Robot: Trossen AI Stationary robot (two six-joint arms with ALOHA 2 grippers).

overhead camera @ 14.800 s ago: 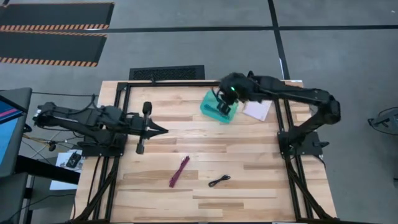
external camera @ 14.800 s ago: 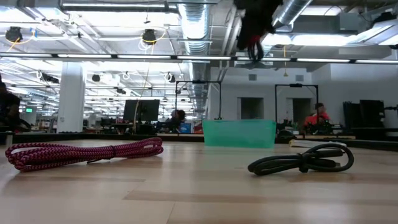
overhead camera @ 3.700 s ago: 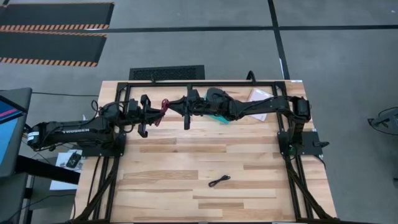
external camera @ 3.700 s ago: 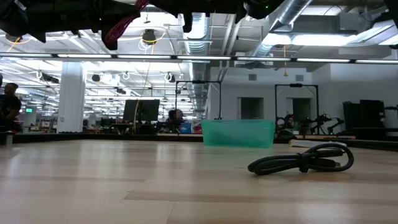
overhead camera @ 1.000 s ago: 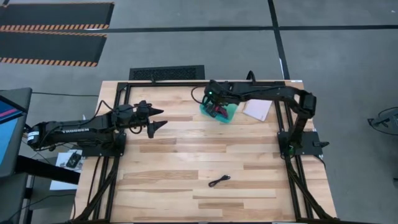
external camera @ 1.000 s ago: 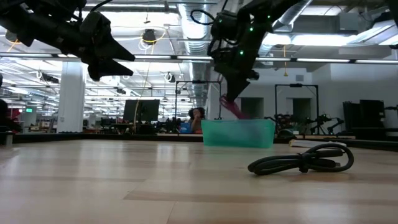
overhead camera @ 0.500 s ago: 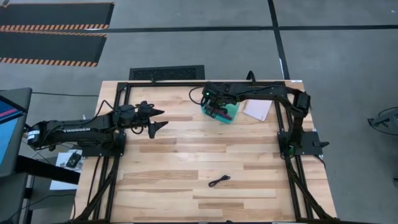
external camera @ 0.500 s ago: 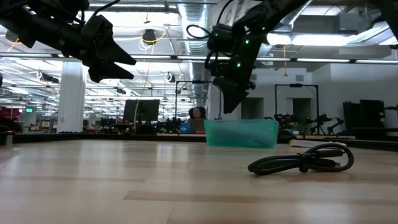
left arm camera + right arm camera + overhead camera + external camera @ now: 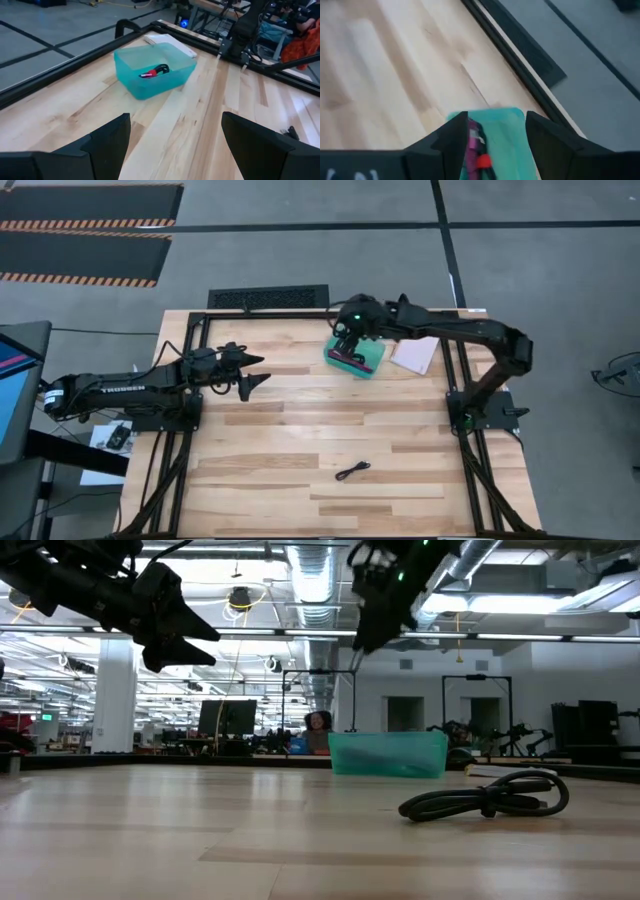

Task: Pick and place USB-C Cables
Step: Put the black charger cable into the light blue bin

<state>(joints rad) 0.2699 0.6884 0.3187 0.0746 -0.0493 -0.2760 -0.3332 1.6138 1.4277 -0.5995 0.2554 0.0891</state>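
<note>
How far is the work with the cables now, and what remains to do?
Done: cables, a magenta one among them, lie in the teal tray. In hand: nothing; the right gripper is above the tray with fingers open and empty, and the left gripper waits open over the table's left side. Left: the black cable on the table.

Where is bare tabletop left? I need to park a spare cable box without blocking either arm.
The wide wood between the left gripper and the black cable is bare, as is the near left corner. It is crowded at the far edge: the right gripper hangs over the teal tray, beside the pale packet.
</note>
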